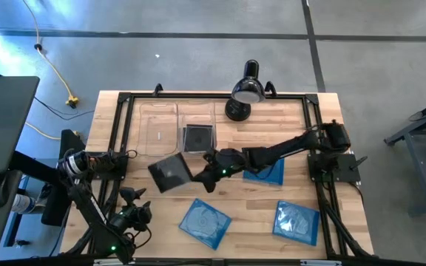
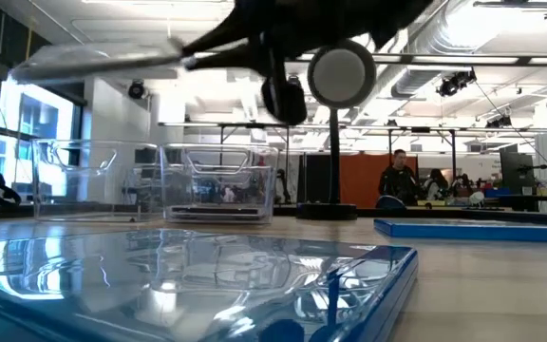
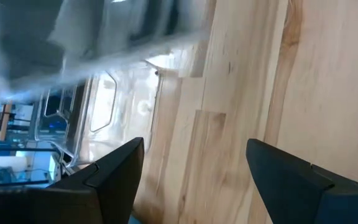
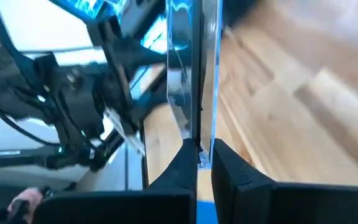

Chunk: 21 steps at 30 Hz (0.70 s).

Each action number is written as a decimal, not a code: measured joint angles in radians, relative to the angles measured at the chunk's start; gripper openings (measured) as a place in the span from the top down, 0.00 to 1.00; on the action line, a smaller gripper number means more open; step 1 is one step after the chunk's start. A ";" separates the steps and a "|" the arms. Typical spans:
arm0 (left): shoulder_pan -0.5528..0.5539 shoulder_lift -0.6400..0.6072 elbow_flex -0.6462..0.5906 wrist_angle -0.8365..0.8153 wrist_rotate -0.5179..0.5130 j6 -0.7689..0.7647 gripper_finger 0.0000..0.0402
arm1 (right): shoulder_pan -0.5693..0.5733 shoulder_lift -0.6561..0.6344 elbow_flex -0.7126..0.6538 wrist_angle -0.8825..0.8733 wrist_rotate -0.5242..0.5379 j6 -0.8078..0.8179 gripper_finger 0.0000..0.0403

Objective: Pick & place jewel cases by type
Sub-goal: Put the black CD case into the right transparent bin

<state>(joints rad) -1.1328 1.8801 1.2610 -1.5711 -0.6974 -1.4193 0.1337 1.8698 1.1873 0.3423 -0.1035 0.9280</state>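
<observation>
From above, the right gripper (image 1: 207, 169) reaches across the table's middle, clamped on the edge of a dark jewel case (image 1: 170, 173) held just beside the bin (image 1: 199, 112) that already holds a dark case; the left gripper (image 1: 135, 216) waits, fingers apart, at the near-left corner. The low view shows the case (image 2: 98, 62) aloft, and the right wrist view shows it edge-on (image 4: 194, 74) between closed fingers. The carry is under way, I judge; next comes releasing over the matching bin.

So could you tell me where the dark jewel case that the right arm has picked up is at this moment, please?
In the high view the dark jewel case hangs left of centre, pinched by the right gripper, just in front of the two clear bins.
</observation>
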 joint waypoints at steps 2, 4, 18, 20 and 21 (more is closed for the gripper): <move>0.000 0.000 0.000 0.000 -0.008 -0.002 0.30 | 0.000 -0.040 0.000 -0.041 0.043 -0.025 0.99; 0.000 0.000 0.000 0.000 -0.016 -0.003 0.30 | 0.000 -0.078 0.000 -0.077 0.102 -0.038 0.99; 0.049 0.001 0.000 0.001 -0.121 -0.003 0.30 | -0.141 -0.225 0.000 -0.327 0.328 0.034 0.99; 0.064 0.001 0.000 0.019 -0.122 0.003 0.30 | -0.179 -0.225 0.000 -0.361 0.305 0.050 0.99; 0.071 0.001 0.000 0.031 -0.123 0.017 0.30 | -0.197 -0.225 0.000 -0.368 0.287 0.058 0.99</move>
<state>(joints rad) -1.0614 1.8812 1.2607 -1.5404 -0.8205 -1.4022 -0.0632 1.6444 1.1873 -0.0253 0.1834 0.9855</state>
